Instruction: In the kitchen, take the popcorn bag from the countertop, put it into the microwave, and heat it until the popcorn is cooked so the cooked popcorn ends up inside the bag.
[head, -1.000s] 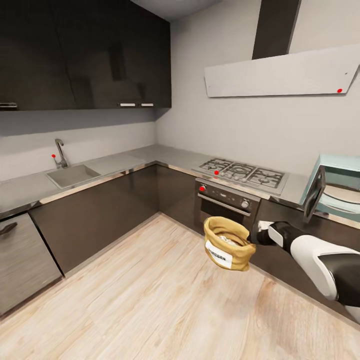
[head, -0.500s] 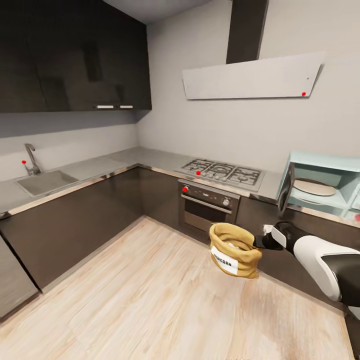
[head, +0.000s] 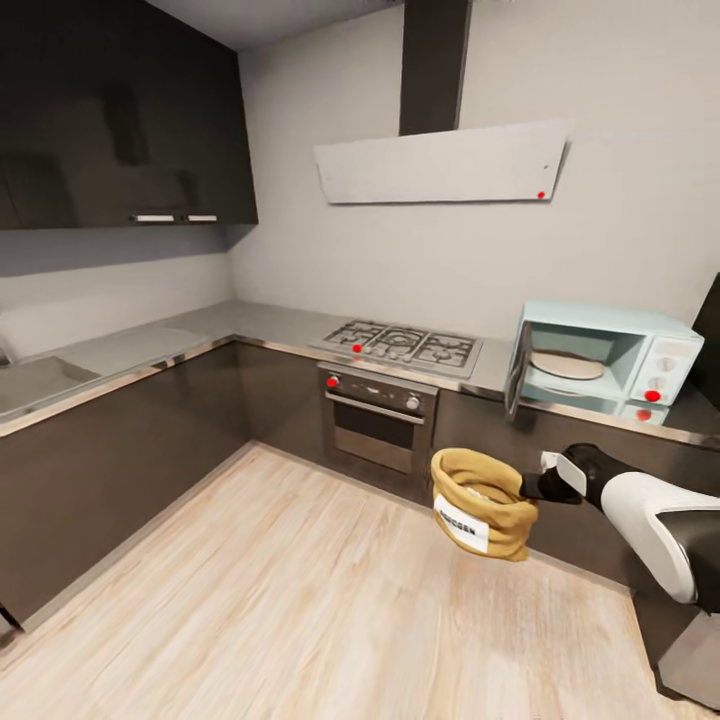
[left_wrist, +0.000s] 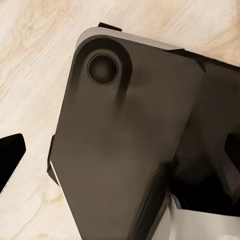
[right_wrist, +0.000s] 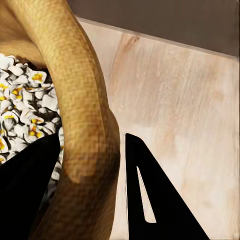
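Kitchen with dark glossy upper cabinets (head: 120, 120) at left over a grey reflective L-shaped countertop (head: 150, 345); dark glossy base cabinets (head: 130, 450) below, grey walls. Light wood plank floor (head: 300, 600), visible grain. Steel gas hob (head: 400, 346) with black grates sits in the counter, built-in black-and-steel oven (head: 378, 420) with red knob under it, flat white hood (head: 440, 162) with dark chimney above. Right of the hob on the counter: the microwave (head: 600, 362), pale mint box, door swung open, round plate inside, knobs and red light on its right panel. The popcorn bag (head: 482, 503), tan burlap weave, rolled rim, white label, hangs over the floor in front of the base cabinets, below the microwave. Right gripper (head: 540, 487) pinches the bag's rim; the right wrist view shows one finger inside on white-yellow kernels, the other finger (right_wrist: 150, 195) outside. Left gripper: left wrist view shows dark robot body over floor, finger state cannot be told.
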